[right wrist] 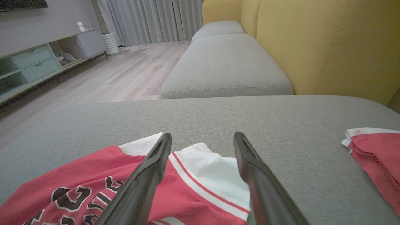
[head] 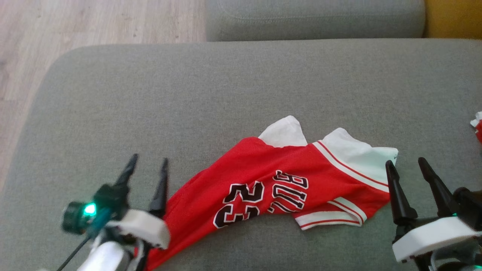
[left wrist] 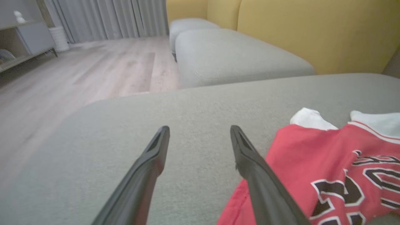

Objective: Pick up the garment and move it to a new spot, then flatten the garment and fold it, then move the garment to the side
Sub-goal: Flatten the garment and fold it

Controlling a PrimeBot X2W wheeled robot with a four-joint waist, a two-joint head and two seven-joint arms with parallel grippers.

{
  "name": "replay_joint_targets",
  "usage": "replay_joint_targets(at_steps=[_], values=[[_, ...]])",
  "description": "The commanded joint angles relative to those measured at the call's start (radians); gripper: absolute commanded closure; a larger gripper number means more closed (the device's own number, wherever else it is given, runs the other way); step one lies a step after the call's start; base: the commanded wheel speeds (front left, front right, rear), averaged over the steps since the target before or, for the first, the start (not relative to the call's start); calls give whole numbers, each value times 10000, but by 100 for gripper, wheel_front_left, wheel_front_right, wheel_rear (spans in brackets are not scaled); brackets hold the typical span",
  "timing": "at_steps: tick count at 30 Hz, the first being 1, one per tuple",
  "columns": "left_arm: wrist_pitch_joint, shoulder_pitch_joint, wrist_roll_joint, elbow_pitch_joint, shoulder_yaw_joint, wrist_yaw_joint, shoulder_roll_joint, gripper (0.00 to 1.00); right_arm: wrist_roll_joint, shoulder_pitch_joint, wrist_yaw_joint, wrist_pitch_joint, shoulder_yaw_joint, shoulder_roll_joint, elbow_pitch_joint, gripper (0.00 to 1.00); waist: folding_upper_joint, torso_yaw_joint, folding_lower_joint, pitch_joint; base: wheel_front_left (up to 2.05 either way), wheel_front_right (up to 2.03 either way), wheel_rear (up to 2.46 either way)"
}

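The garment point(head: 278, 180) is a red jersey with white trim and black lettering, lying crumpled on the grey cushion point(head: 211, 86). My left gripper point(head: 147, 165) is open beside its lower left end, with bare cushion between the fingers in the left wrist view, where the garment point(left wrist: 315, 162) lies to the right of my left gripper point(left wrist: 200, 132). My right gripper point(head: 407, 165) is open at the jersey's white right end. In the right wrist view my right gripper point(right wrist: 202, 139) hovers above the white part of the garment point(right wrist: 203, 175), holding nothing.
A second red and white cloth point(head: 477, 126) lies at the cushion's right edge, also seen as the folded red cloth point(right wrist: 375, 153). Another grey cushion point(right wrist: 225, 65) and a yellow backrest point(right wrist: 328, 43) stand beyond. Wooden floor point(head: 94, 22) lies off the cushion's left side.
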Motion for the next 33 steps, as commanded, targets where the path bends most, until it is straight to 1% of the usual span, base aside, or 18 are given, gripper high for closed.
replay_joint_targets(at_steps=[1,6,10,11,12,13,19,25,30,33], values=[[342,-1038,-6,-75,21,-293,-83,0,64,-572,-7,-76,270,-97,-434,0,0,-1,0,145,0,0,0],[1538,-1799,-218,928,-1023,-1179,-795,0,162,-729,-7,-108,440,-97,-349,0,0,-117,0,364,0,0,0],[2043,-2015,-471,1618,-1296,-1498,-1101,1,225,-766,-7,-137,493,-97,-241,0,0,-245,0,409,0,0,0],[2165,-2056,-548,1803,-1346,-1574,-1164,36,244,-761,-7,-166,484,-97,-196,0,0,-280,0,419,0,0,0],[2272,-2105,-617,1979,-1391,-1667,-1202,81,259,-754,-7,-197,467,-97,-151,0,0,-310,0,433,0,0,0],[2345,-2142,-705,2131,-1399,-1734,-1250,100,283,-750,-7,-222,443,-97,-108,0,0,-336,0,452,0,0,0],[2522,-2434,-821,2878,-1432,-1903,-1287,100,375,-828,-7,-311,411,-97,13,0,0,-424,0,564,0,0,0],[2290,-2675,-773,3219,-1427,-1951,-1321,100,428,-898,-7,-379,373,-97,94,0,0,-453,0,598,0,0,0],[1896,-2790,-652,3225,-1363,-1841,-1295,100,474,-881,-7,-416,346,-97,141,0,0,-414,0,567,0,0,0],[1209,-2876,-451,3076,-1220,-1659,-1265,100,464,-899,-7,-452,350,-97,140,0,0,-377,0,540,0,0,0]])
